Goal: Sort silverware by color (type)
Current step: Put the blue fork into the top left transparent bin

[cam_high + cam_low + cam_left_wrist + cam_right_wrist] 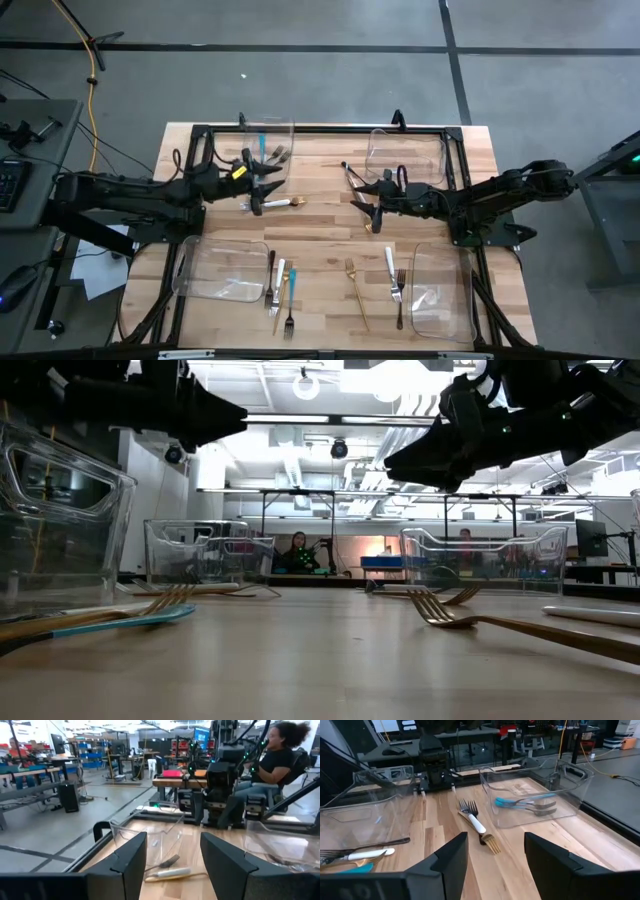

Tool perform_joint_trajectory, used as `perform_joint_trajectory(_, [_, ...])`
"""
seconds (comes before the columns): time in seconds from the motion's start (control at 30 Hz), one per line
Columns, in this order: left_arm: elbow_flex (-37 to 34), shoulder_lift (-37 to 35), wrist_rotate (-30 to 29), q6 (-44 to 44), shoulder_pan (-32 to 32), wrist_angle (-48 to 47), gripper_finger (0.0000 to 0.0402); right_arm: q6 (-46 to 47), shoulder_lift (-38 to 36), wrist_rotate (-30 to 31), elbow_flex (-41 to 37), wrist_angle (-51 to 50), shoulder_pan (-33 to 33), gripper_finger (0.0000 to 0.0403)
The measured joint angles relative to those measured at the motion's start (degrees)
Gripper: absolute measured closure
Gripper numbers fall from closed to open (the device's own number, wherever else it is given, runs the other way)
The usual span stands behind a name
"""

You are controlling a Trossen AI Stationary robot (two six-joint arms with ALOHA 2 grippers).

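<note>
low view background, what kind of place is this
Most likely a robotics lab or workshop. Behind the wooden table are rows of workbenches under ceiling strip lights, a seated person beside another robot rig, and clear bins set out for sorting forks.

text: none legible | labels: none legible | brands: none made out | numbers: none | signs: none readable in high, low or wrist views

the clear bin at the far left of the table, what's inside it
The bin holds a few teal-handled utensils with steel heads. Whether anything lies beneath them cannot be seen.
</note>
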Motion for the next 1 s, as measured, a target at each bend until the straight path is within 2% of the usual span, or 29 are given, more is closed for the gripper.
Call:
perform_joint_trajectory(0.33, [0.00,-0.01,0.02,-0.02,0.00,-1.22,0.0222,0.29,0.00,0.00,0.00,-0.02,0.00,0.0213])
perform_joint_trajectory(0.5, [0.00,0.01,0.08,-3.53,0.00,-0.92,0.0222,2.73,0.00,0.00,0.00,-1.30,0.03,0.0213])
perform_joint_trajectory(0.7, [0.02,-0.01,0.13,-3.89,0.00,0.85,0.0222,11.57,0.07,-1.68,0.30,-4.09,0.15,0.0213])
perform_joint_trajectory(0.83, [0.02,-0.01,-0.48,-3.27,0.04,1.54,0.0222,13.21,3.63,-4.90,7.50,-4.47,3.89,0.0213])
perform_joint_trajectory(1.0, [0.04,-0.01,-0.55,-1.01,0.02,2.56,0.0222,1.55,15.30,-4.77,25.44,-16.92,12.52,0.0213])
